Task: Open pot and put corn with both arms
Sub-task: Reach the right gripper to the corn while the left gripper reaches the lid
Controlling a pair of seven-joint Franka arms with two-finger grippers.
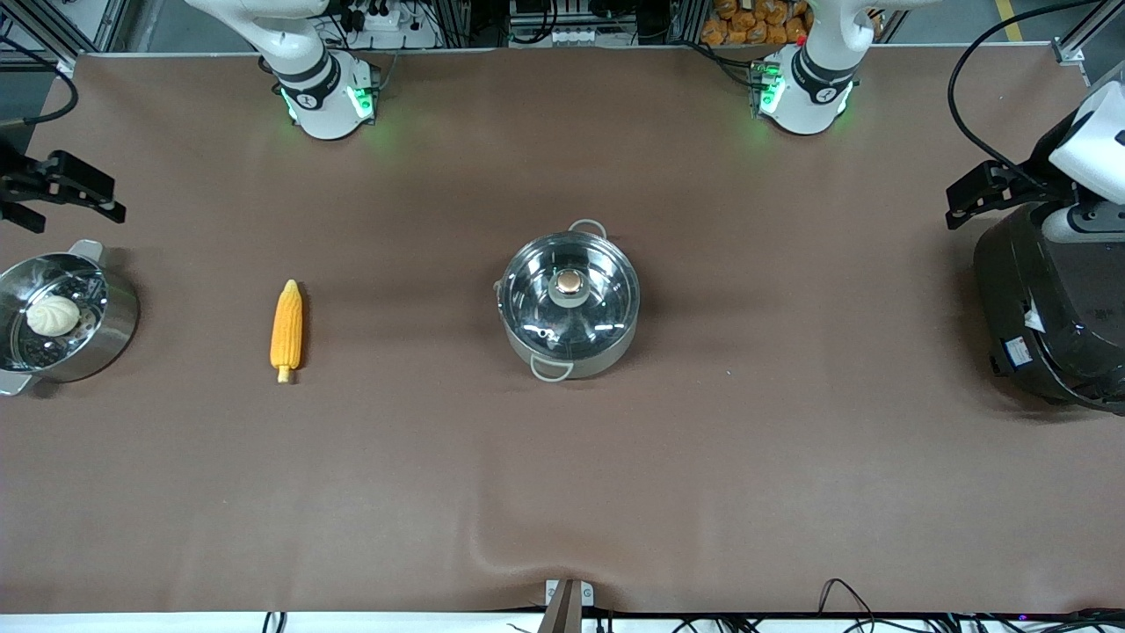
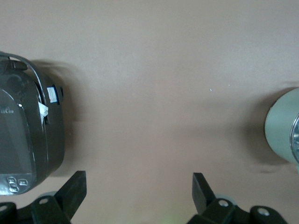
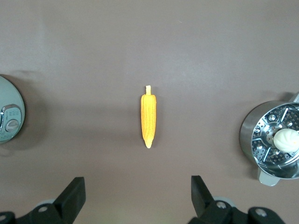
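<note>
The pale green pot (image 1: 569, 343) stands mid-table with its glass lid on; the coppery knob (image 1: 569, 283) is at the lid's centre. The yellow-orange corn (image 1: 286, 330) lies on the brown cloth toward the right arm's end, stalk end toward the front camera. My right gripper (image 1: 54, 189) is open and empty, up over the table's edge beside the steamer pan. The right wrist view shows its tips (image 3: 138, 193), the corn (image 3: 148, 116) and the pot's edge (image 3: 9, 116). My left gripper (image 1: 989, 189) is open and empty over the table beside the rice cooker; in its wrist view (image 2: 139, 191) the pot's side (image 2: 280, 126) shows.
A steel steamer pan (image 1: 119, 330) with a white bun (image 1: 53, 315) stands at the right arm's end, also in the right wrist view (image 3: 247, 135). A large black rice cooker (image 1: 1055, 308) stands at the left arm's end, also in the left wrist view (image 2: 23, 135).
</note>
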